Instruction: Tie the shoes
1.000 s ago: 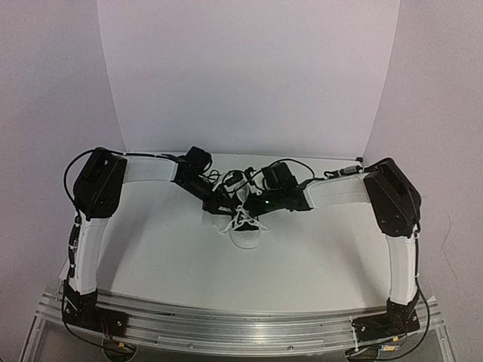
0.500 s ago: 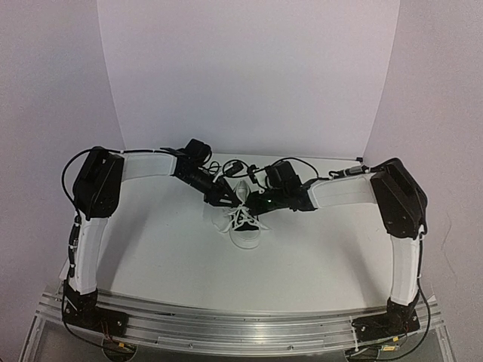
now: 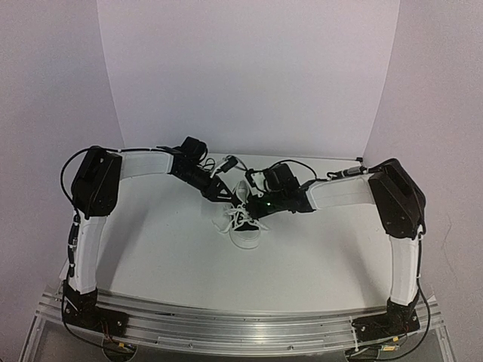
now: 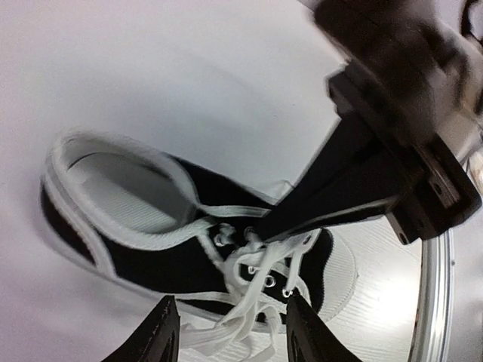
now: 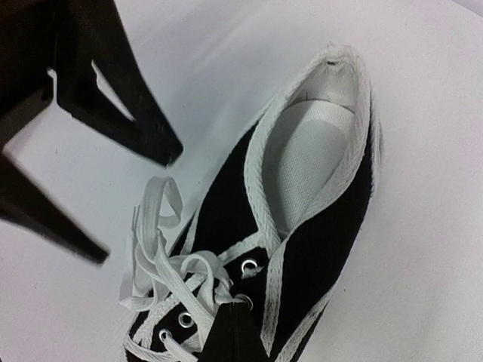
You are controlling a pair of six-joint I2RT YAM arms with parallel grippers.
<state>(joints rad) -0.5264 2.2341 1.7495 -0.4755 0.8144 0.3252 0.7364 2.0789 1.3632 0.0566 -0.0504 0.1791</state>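
The black sneaker (image 3: pixel 244 225) with white toe cap and loose white laces (image 3: pixel 235 219) lies mid-table, toe toward the arms. It also shows in the left wrist view (image 4: pixel 151 256) and the right wrist view (image 5: pixel 324 226). My left gripper (image 3: pixel 226 193) hangs open just behind and left of the shoe; in its wrist view its tips (image 4: pixel 232 335) straddle the laces (image 4: pixel 249 317) without touching. My right gripper (image 3: pixel 252 207) is shut, its tip (image 5: pixel 243 302) pressed into the lace crossing (image 5: pixel 189 279) by the top eyelets, apparently pinching a lace.
White table (image 3: pixel 166 249) with a curved white backdrop (image 3: pixel 249 75) behind. The two arms meet over the shoe, their fingers close together. A metal rail (image 3: pixel 241 328) runs along the near edge.
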